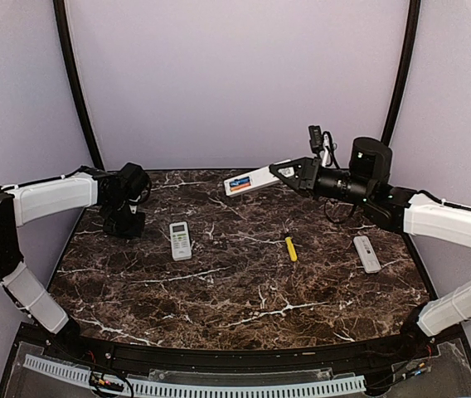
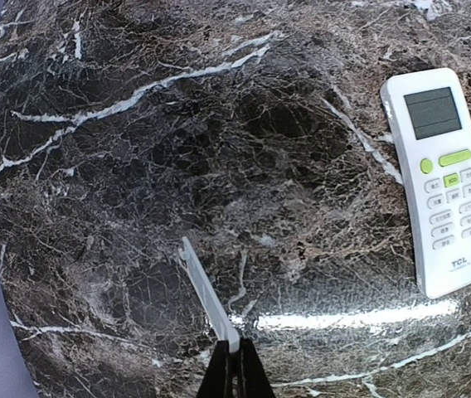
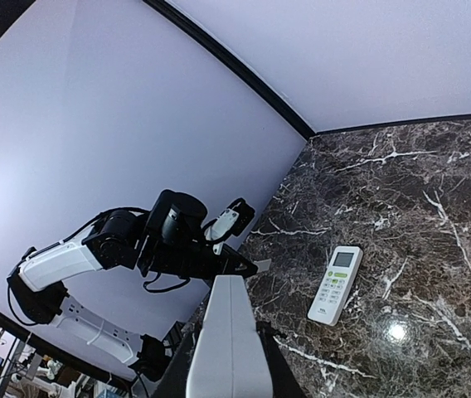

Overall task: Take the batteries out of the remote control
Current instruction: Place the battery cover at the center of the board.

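Observation:
My right gripper [image 1: 284, 172] is shut on one end of a white remote control [image 1: 252, 180] and holds it high above the back of the table. Orange and blue batteries [image 1: 237, 184] show in the remote's far end. In the right wrist view only the remote's plain white side [image 3: 229, 332] shows between the jaws of my right gripper [image 3: 229, 352]; the batteries are hidden there. My left gripper [image 2: 235, 358] is shut on a thin flat white cover [image 2: 206, 294], held edge-on just above the table at the back left [image 1: 124, 222].
A second white remote [image 1: 181, 240] lies face up left of centre and shows in the left wrist view [image 2: 441, 178] and the right wrist view [image 3: 335, 284]. A yellow-handled tool [image 1: 291, 249] lies at centre right. A white remote-like piece [image 1: 366, 254] lies further right.

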Available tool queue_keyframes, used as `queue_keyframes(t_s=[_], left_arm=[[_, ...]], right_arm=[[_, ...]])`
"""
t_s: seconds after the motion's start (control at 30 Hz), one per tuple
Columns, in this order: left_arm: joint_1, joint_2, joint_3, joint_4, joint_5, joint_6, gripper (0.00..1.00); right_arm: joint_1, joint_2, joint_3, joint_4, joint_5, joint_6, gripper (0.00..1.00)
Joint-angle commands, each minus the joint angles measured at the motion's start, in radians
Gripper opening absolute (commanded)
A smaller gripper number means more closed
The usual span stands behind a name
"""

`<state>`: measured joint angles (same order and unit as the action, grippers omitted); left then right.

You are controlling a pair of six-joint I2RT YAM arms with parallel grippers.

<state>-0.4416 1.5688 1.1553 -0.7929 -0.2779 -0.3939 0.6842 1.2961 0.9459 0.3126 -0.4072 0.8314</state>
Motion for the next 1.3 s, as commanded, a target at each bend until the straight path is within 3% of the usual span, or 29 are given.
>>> queue_keyframes(t_s=[0.0, 0.33, 0.57, 0.97, 1.27], left_arm=[[0.003, 0.013, -0.006, -0.016, -0.065, 0.027, 0.00], [0.003, 0.109, 0.008, -0.016, -0.055, 0.044, 0.02], [0.003, 0.126, 0.009, 0.005, 0.010, 0.047, 0.10], [0.003, 0.110, 0.006, 0.018, 0.071, 0.054, 0.35], [0.003, 0.088, -0.002, 0.020, 0.102, 0.059, 0.62]], right_arm=[[-0.007, 0.011, 0.031, 0.039, -0.005, -0.006, 0.00], [-0.006, 0.014, 0.030, 0.039, -0.006, -0.006, 0.00], [-0.007, 0.014, 0.027, 0.039, -0.007, -0.006, 0.00], [-0.008, 0.009, 0.017, 0.031, 0.003, -0.008, 0.00], [-0.007, 0.005, 0.014, 0.025, 0.011, -0.012, 0.00]])
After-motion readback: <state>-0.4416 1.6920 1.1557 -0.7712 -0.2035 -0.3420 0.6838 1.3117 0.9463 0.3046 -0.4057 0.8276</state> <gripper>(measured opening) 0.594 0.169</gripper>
